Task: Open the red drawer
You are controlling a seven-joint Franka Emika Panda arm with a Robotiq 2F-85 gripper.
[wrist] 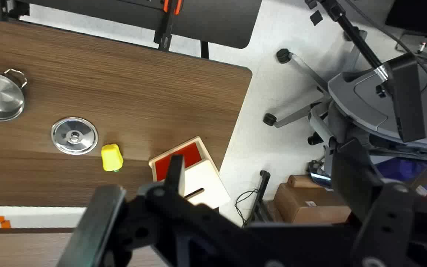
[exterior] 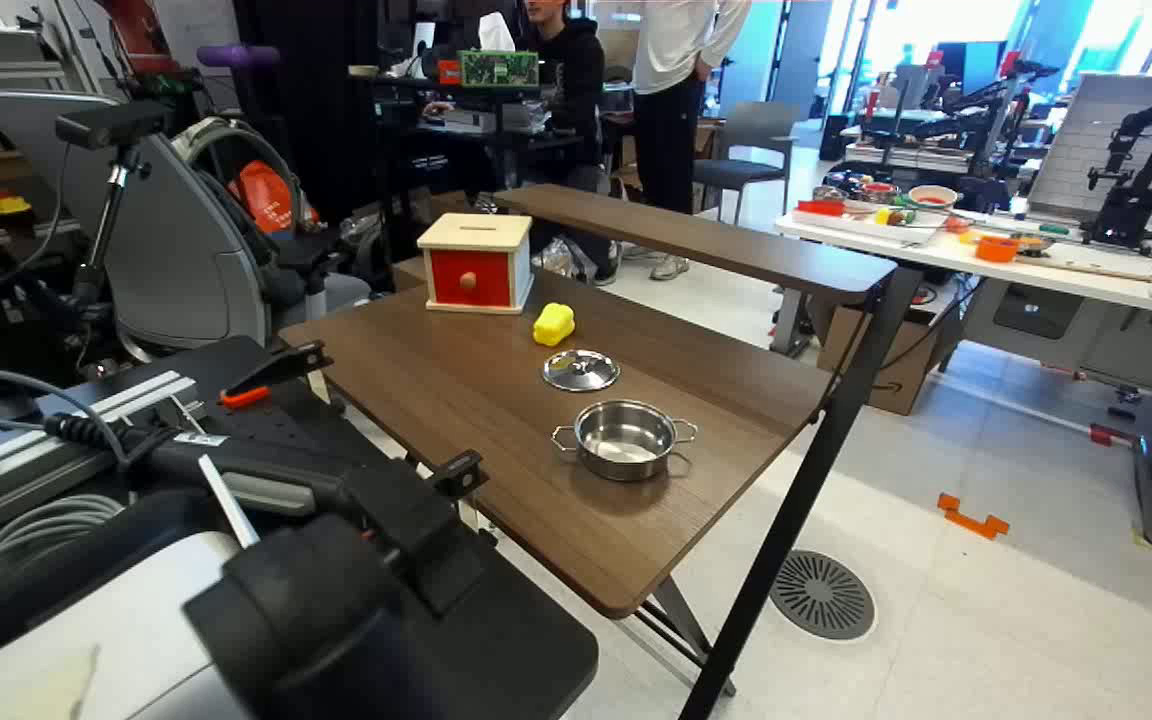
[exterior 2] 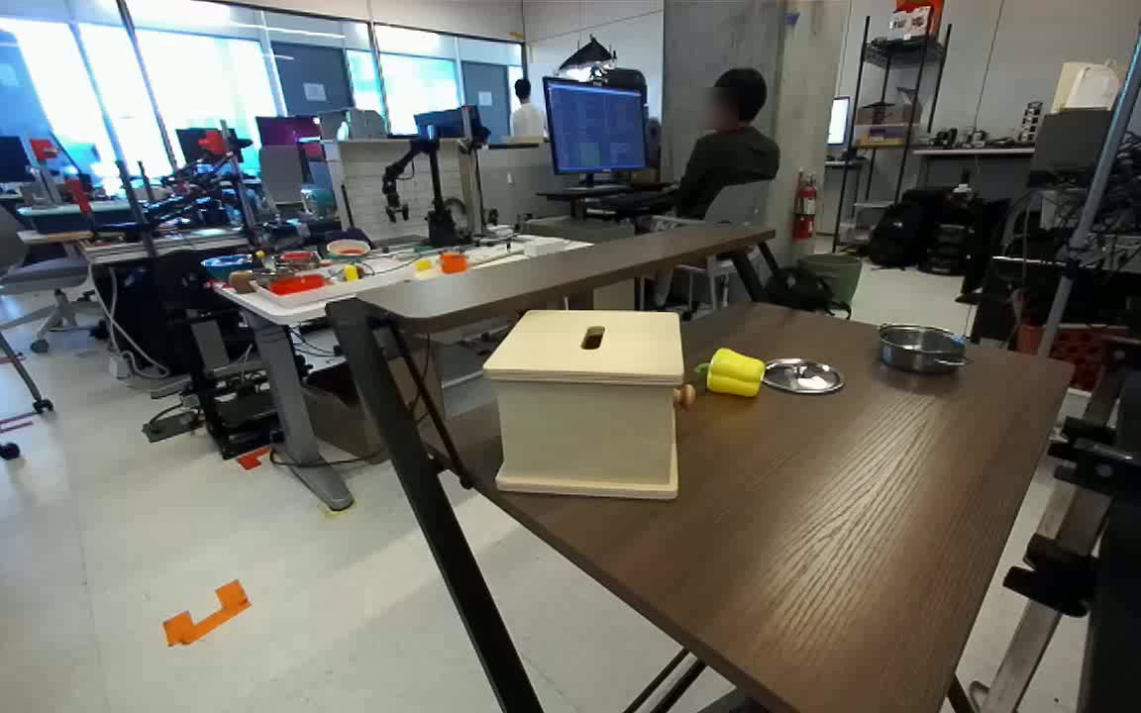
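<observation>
Black two-fingered gripper (wrist: 258, 167): fingers (wrist: 358, 181) set wide apart, grasping nothing. Red flat-fronted drawer (exterior: 492, 279), with round wooden knob (exterior: 468, 281), housed in a slot-topped pale wooden box (exterior 2: 585, 436): well beyond your fingertips, partly masked by the finger toward the left of the wrist view; front apparently flush, so judged unopened. Risk, sighting: that finger seems to hide the knob from your wrist view; descend thus and you may strike the box's top first. Risk, alignment: the box sits askew to your fingers; without turning the wrist you may catch the knob off-centre, and its rounded form could slip free. Risk, footing: the box stands by the edge of the brown wood-grain table (exterior 2: 887, 475); press your fingers into the front and it may shift toward that edge; if the drawer binds, the whole box may slide or tip with your pull. Risk, neighbours: yellow bell pepper (wrist: 112, 157), out past the same finger and near the drawer front, liable to be knocked by a wide spread; long brown raised shelf (wrist: 24, 244), on that finger's side too, clearance not tellable, could be hit.
</observation>
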